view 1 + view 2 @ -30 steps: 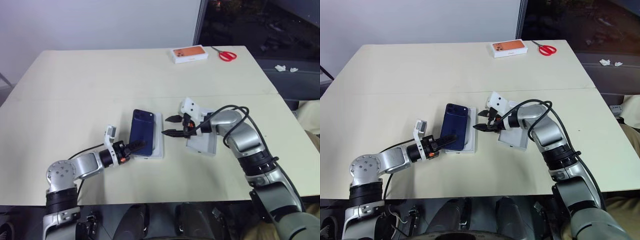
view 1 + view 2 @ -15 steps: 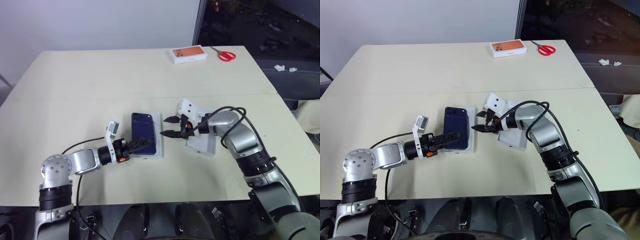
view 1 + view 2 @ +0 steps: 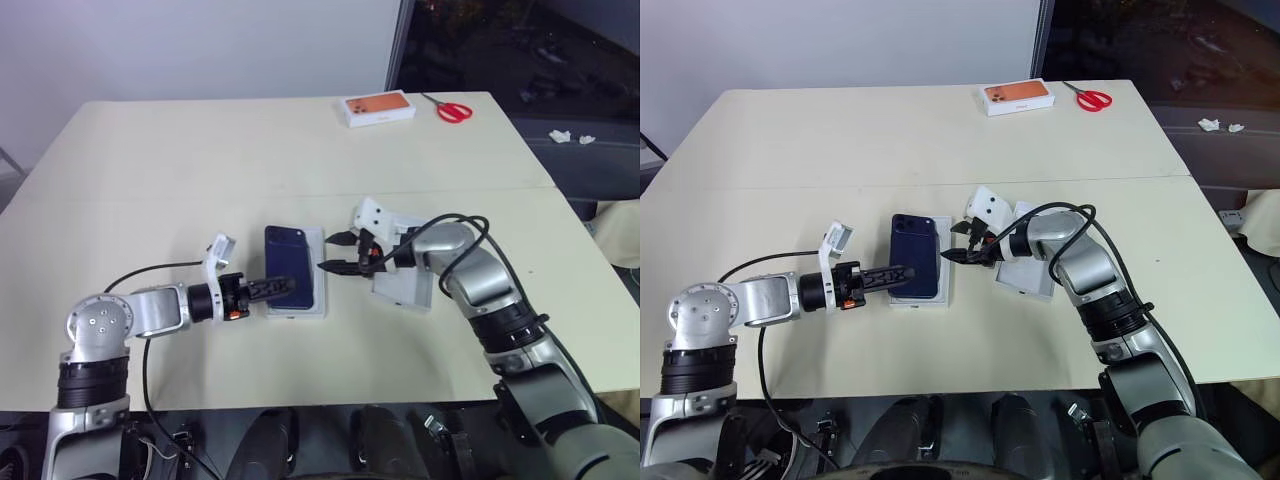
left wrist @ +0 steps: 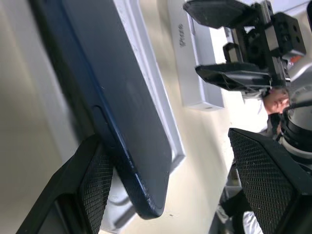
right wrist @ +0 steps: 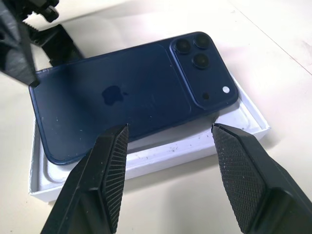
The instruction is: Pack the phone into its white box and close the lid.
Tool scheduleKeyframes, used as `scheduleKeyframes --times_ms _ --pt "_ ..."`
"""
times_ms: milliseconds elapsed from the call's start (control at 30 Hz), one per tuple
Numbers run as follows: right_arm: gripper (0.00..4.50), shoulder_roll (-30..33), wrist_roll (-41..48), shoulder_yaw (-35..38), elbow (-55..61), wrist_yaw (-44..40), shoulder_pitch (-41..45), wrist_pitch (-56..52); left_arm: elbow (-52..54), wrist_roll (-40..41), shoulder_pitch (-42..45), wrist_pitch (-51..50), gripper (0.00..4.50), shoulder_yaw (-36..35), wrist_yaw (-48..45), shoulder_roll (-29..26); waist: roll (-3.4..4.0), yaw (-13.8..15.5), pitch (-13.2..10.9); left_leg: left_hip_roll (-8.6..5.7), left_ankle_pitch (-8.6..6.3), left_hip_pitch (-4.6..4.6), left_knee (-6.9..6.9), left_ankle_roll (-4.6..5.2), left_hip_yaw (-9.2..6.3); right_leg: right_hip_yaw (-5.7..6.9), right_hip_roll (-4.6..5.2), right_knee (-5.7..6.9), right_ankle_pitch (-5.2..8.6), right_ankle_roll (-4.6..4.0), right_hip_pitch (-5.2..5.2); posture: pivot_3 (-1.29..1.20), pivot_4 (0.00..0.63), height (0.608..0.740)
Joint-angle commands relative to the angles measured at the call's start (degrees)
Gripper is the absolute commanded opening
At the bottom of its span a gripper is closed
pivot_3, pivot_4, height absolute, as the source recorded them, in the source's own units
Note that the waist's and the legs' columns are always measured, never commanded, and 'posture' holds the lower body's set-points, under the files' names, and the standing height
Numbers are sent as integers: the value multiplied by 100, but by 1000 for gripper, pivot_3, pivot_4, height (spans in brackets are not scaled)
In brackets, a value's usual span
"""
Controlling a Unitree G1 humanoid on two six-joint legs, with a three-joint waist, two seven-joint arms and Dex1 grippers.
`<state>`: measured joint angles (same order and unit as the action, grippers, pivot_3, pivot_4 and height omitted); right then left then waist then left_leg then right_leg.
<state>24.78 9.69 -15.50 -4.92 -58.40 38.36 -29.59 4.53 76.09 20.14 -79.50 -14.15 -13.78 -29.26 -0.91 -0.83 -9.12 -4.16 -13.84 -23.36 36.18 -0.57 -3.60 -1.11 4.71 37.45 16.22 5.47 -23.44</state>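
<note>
While the phone (image 3: 292, 273) lies back-up in the white box (image 3: 298, 305), sitting askew with one long edge riding on the box wall, the left gripper (image 3: 281, 289) reaches in low from the robot's left with its fingers spread, one finger (image 4: 92, 180) beside the phone's left long side and neither clamping it. Just beside the box's other long side, the right gripper (image 3: 338, 253) points at the phone, its fingers parted and empty. Under that right wrist lies the lid (image 3: 406, 287), near the box. All rests on a pale cream tabletop (image 3: 200, 160); at its far edge sit an orange-topped box (image 3: 379, 108) and red scissors (image 3: 452, 109). Beyond stand a white wall (image 3: 200, 45) and a dark window (image 3: 520, 50).
</note>
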Motion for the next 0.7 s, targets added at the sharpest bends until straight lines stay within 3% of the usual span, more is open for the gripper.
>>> scheduleKeyframes --times_ms 33,267,700 --pt "2846 -32 5 13 62 24 108 103 139 32 23 -90 3804 -6 -75 -119 0 0 0 0 0 0 0 0 0 0 0 0 0 0 0 0 150 740" --pt "2846 -67 -8 -4 29 36 136 127 200 -255 61 -31 3804 35 -260 -390 0 -4 0 0 0 0 -1 0 0 0 0 0 0 0 -2 0 150 740" --pt "2846 -110 -60 -16 -92 12 179 224 242 -503 241 29 3804 51 -339 -308 0 3 0 -1 0 -1 0 0 0 0 1 -1 0 0 0 0 150 740"
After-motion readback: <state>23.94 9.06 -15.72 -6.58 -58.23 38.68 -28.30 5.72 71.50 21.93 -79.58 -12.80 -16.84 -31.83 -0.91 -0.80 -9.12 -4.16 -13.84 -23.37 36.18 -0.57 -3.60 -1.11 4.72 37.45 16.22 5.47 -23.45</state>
